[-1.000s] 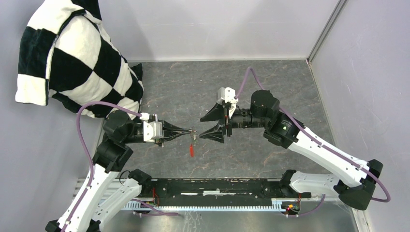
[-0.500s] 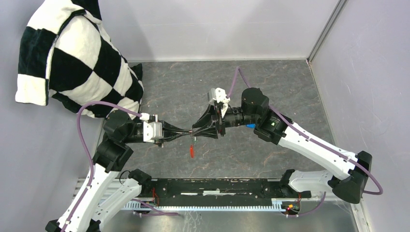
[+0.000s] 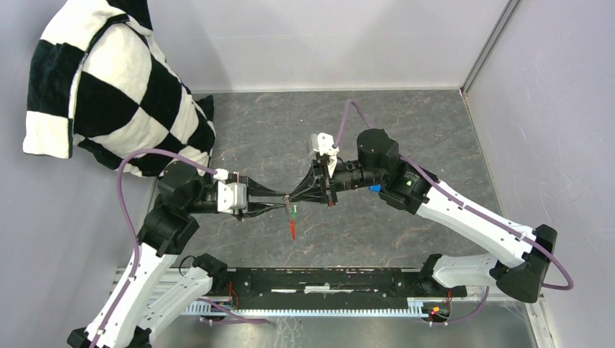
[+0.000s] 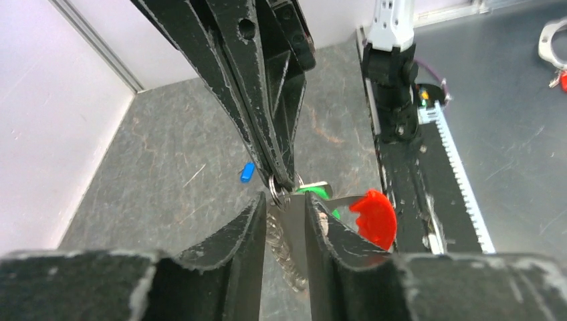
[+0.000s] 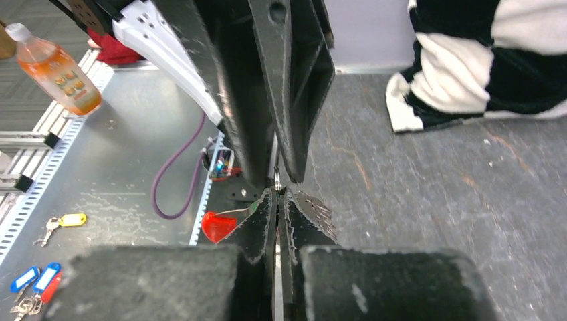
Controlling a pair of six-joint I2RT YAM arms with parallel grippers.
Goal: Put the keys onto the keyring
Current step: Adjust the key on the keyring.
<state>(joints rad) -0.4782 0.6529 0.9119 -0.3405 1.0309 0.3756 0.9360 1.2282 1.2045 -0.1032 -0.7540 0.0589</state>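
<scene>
- Right claw [image 3: 296,197] has swung in from well apart and now pinches the ring [image 4: 277,188], held in the air above the table [image 3: 406,123].
- Left claw [image 3: 283,206] has parted a little; the strap [image 4: 282,244] hangs in its gap.
- Tag [image 4: 374,217] dangles below the ring. Green key [image 4: 314,190] hangs just beside the ring. Blue key [image 4: 247,172] lies on the table near the right arm.
- Judgement: a hand-over is in progress. The left claw should back off slowly and straight, so it does not twist the ring out of the right claw's thin pinch.
- Unclear: whether the left fingers are touching the strap, and whether the green key is threaded on. The fingers hide that join.
</scene>
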